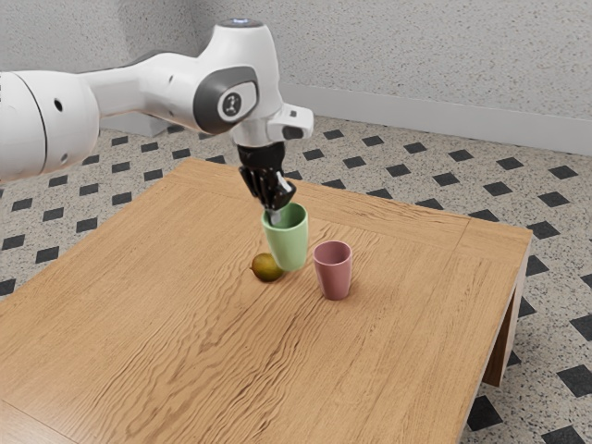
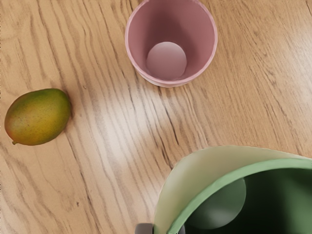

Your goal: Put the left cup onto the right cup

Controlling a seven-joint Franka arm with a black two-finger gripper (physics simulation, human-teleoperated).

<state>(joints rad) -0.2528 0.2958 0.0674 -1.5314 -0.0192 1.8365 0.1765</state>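
Note:
My black gripper [image 1: 277, 215] is shut on the rim of a green cup [image 1: 287, 239], one finger inside and one outside. The cup hangs upright, lifted a little off the wooden table [image 1: 166, 351]. In the wrist view the green cup [image 2: 234, 195] looms large and blurred under my hand. A pink cup [image 1: 332, 269] stands upright and empty on the table, just toward the exterior view's right of the green one. Through the wrist camera the pink cup [image 2: 170, 41] lies ahead of the held cup, its inside bottom visible.
A small yellow-green mango [image 1: 266, 267] lies on the table close beside the green cup, on the exterior view's left; the mango [image 2: 37, 116] also appears through the wrist camera. The table's right edge [image 1: 514, 268] drops to a checkered floor.

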